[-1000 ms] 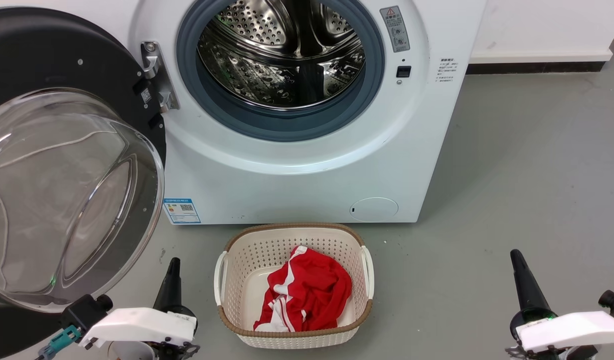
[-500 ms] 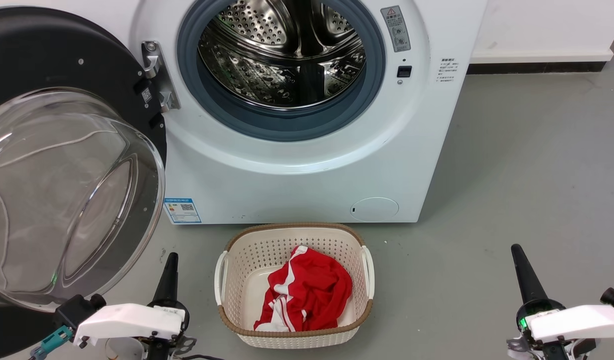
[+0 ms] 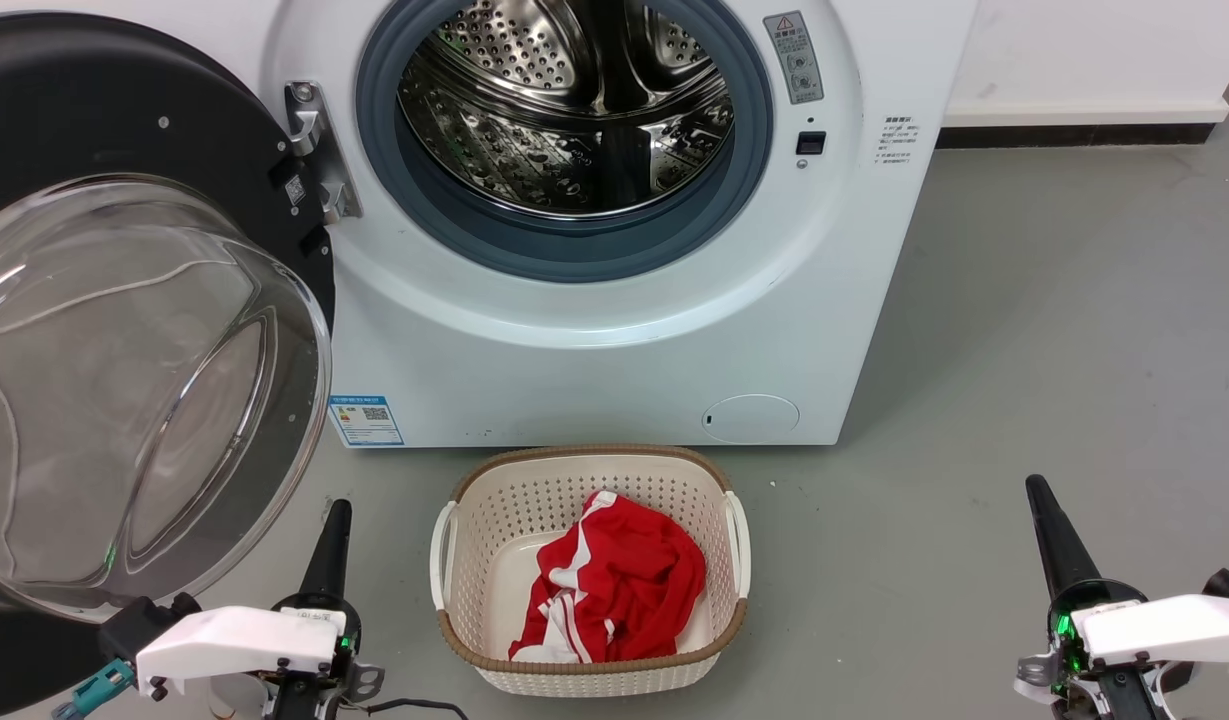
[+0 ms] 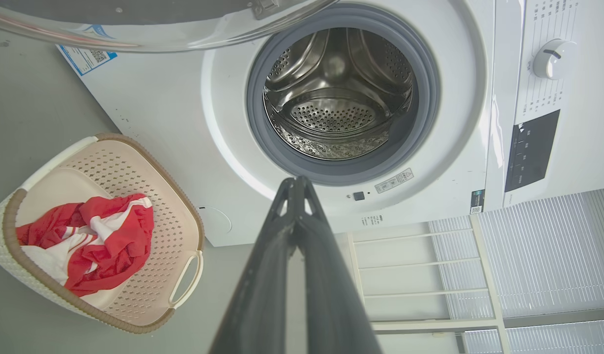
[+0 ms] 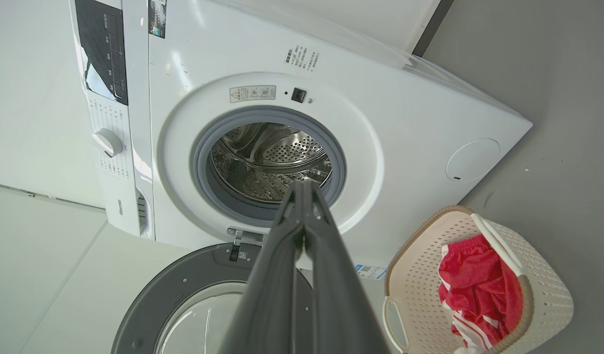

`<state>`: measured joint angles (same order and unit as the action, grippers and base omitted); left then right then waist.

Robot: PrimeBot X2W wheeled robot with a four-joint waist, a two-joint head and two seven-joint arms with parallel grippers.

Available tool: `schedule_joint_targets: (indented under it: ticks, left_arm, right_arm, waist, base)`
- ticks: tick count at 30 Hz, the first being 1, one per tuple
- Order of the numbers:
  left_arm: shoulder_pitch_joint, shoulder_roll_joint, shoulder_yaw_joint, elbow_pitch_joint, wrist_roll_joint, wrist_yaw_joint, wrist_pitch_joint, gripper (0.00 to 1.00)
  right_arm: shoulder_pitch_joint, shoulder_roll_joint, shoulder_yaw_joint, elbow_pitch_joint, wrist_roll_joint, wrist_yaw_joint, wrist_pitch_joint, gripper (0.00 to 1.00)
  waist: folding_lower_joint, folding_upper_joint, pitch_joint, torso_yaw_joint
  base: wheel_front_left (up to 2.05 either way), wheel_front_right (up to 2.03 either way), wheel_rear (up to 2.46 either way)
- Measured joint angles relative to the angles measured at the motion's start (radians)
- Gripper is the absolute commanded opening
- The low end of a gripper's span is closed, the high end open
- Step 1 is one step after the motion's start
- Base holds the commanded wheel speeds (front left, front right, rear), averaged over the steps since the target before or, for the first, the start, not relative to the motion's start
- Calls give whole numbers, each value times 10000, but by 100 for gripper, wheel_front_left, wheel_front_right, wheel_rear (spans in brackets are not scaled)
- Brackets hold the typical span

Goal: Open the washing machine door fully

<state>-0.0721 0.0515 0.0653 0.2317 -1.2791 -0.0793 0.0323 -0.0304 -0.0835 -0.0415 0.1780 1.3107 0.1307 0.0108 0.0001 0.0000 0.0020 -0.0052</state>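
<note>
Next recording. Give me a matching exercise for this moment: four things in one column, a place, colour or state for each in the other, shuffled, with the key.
Things
1. washing machine door
2. laundry basket
3. red garment
4. left tool

Place, colour or state
A. shut, empty, touching nothing
B. swung open, at the robot's left
C. white, perforated, with a brown rim
D. crumpled inside the laundry basket

Pairs: 1-B, 2-C, 3-D, 4-A

Red garment [image 3: 624,580] being held in cream basket [image 3: 534,495], basket being supported by grey floor [image 3: 1024,350], steel drum [image 3: 564,130] being ringed by grey rubber seal [image 3: 574,255]
</note>
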Motion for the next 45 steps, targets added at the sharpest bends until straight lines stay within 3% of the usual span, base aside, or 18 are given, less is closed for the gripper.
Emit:
schedule_joint_targets:
  ticks: [45]
  left_arm:
    - [-327,-8,487,138,-3333,-502,825,0]
  right_arm:
    - [-688,36,-339,654,3336,0,709,0]
  waist:
    - [-1,0,12,52]
  base:
    - [0,0,0]
